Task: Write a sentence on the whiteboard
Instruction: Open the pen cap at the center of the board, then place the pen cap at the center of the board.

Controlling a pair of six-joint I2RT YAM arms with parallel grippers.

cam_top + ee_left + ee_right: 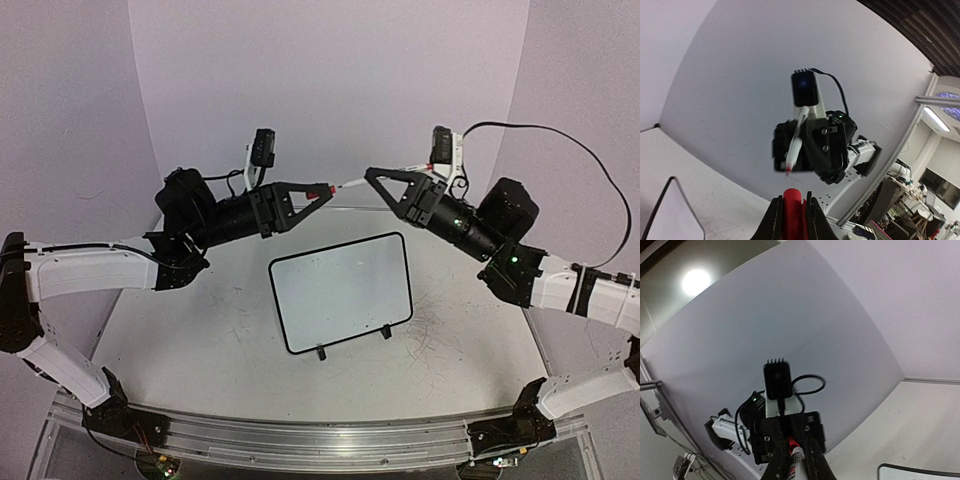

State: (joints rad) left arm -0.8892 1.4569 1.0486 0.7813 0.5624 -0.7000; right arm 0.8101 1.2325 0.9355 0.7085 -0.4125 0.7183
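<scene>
Note the whiteboard (340, 290) resting on the table (200, 330) below and between the two raised arms, with no writing visible on it. Note the left gripper (324, 192) pinched almost shut on a red cap (792, 200), and the right gripper (368, 176) clamped fully on the white marker (350, 184), barrel pointing across toward the left fingers. Judge the step as uncapping. From the left wrist view, read a small gap between the cap and the marker's red tip, and treat the cap as off, as confirmed from overhead. Draw the two apart straight along the barrel's axis, never sideways, to spare the nib and avoid twisting the marker in the right-hand pinch. Hold both grips firm while separating, and guard against slip or rotation of the slim, smooth barrel. Carry the cap well aside before swinging down. Then tilt the right wrist to bring the tip onto the board near one end, leaving room for a whole line. Press lightly to avoid shoving the board along on its feet.
</scene>
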